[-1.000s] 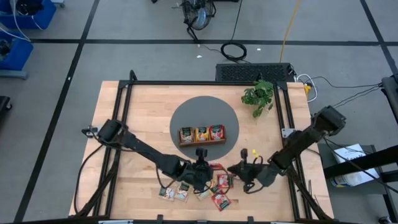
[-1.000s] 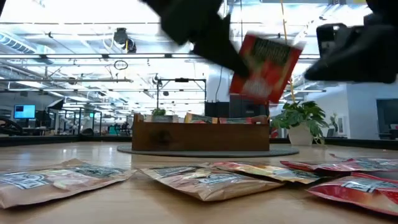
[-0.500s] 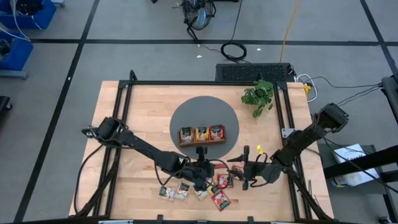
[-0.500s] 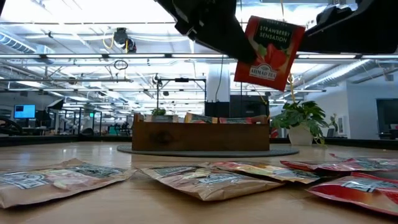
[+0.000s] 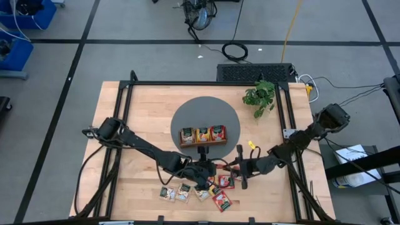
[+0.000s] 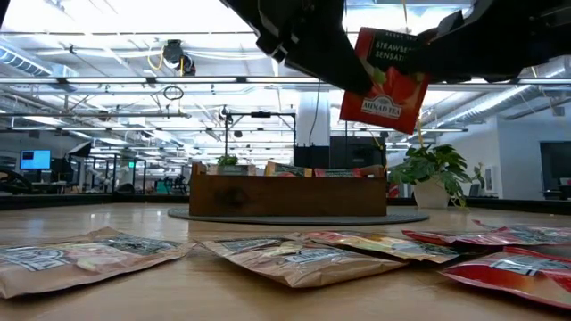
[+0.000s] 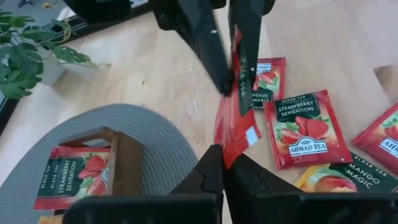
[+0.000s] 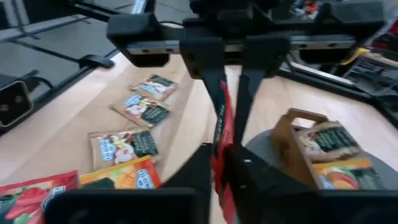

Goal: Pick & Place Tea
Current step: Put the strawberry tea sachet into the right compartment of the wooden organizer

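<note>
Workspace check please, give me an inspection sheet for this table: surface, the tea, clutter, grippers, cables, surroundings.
Surface: wooden table with a round grey mat.
Job's things: red sachet held in the air; loose sachets near the front edge; wooden tray on the mat, sachets in its three compartments.
Clutter: potted plant at the back right.
Grippers: left gripper shut on the red sachet, right gripper closing on it.
Cables: coiled cable and yellow cable on the floor.
Surroundings: blue bins.

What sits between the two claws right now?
One red strawberry tea sachet, pinched by the left claw with the right claw closing on it, above the table; clearest in the low view.
</note>
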